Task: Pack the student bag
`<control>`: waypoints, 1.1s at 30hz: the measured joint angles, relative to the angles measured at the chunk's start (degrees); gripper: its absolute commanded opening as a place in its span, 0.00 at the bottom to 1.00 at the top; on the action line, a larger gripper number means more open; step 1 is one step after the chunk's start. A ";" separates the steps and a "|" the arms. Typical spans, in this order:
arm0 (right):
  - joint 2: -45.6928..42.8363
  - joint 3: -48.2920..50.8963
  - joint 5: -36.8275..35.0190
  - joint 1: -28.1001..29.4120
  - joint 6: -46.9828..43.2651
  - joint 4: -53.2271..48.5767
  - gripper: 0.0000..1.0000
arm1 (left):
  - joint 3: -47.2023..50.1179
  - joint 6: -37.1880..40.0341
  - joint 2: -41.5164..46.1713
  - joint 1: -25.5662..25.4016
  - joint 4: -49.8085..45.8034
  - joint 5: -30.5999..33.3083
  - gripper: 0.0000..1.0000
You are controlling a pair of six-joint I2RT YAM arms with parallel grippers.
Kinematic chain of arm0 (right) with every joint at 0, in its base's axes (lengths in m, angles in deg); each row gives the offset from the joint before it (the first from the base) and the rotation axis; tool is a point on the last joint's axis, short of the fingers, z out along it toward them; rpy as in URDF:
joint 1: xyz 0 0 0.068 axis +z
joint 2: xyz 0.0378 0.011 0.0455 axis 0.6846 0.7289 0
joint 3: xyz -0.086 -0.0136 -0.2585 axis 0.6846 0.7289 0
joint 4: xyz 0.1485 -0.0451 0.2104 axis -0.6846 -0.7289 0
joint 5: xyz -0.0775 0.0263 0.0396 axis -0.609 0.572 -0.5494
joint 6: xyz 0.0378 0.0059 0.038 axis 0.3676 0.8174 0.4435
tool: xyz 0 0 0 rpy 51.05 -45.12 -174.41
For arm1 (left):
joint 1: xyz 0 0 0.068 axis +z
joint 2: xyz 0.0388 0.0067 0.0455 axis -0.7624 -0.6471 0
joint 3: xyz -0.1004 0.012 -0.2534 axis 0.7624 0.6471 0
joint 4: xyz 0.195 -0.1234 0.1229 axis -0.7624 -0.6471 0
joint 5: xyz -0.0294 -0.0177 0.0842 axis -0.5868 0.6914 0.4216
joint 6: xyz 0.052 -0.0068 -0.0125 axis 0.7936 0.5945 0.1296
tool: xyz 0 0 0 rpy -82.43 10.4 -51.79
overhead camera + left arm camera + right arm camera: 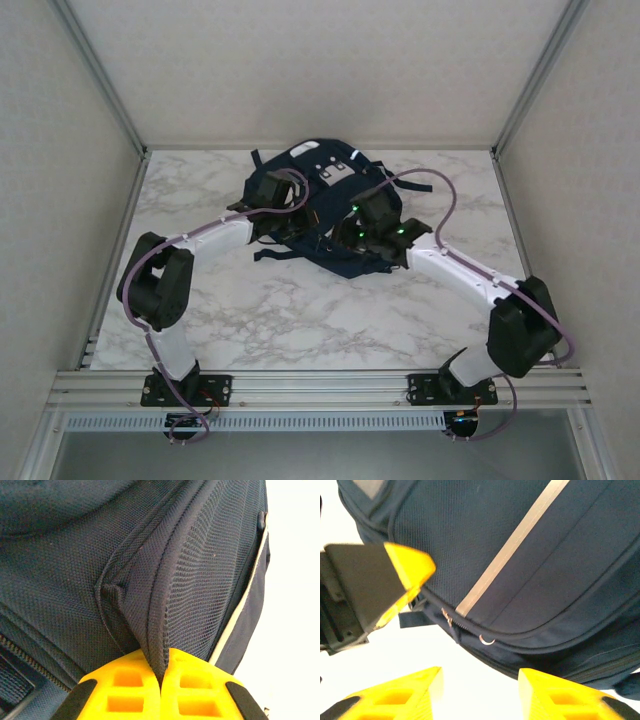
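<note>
The left gripper [162, 667] has its yellow jaws squeezed tight on a fold of the big dark blue cloth backpack with thin white stripes [60, 555]. The fold sticks up from between the jaws like a little ridge. Just right of the ridge is a patch of dark see-through mesh [210, 570]. Left of the jaws, low down, a zipper line [30, 662] runs slantwise.

The right gripper [479, 677] has its yellow jaws partly apart with nothing between them. The bag's edge sits just ahead of the jaws, not touching them. A small metal ring on the zipper [486, 640] hangs there, straight ahead of the gap. A pale stripe [515, 550] climbs away from the jaws, up and to the right. To the left of these jaws is a black block with a yellow tip [395, 580]; I cannot tell what it is.

From the top camera, the bag lies flat between the two grippers on the white marble table [300, 310]. Its long side runs from near the arms to far away. The end with the light grey patch [335, 165] points away from the arms. Dark straps [275, 253] spread out at the sides.
</note>
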 measured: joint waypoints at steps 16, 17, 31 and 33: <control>16.68 -3.93 -8.46 6.43 6.86 5.99 0.15 | 0.15 -4.39 0.02 -1.11 1.57 0.31 0.00; 16.83 -4.13 -9.31 6.49 7.10 5.40 0.05 | 0.20 -4.39 0.02 -1.11 1.62 0.35 0.00; 12.37 -3.67 -4.42 5.27 -6.47 -2.29 0.00 | 0.57 -1.68 0.50 -1.31 1.31 0.74 0.00; 10.91 -3.32 -1.70 3.89 -8.20 -5.31 0.00 | 0.61 -0.63 0.50 -1.22 0.37 0.81 0.00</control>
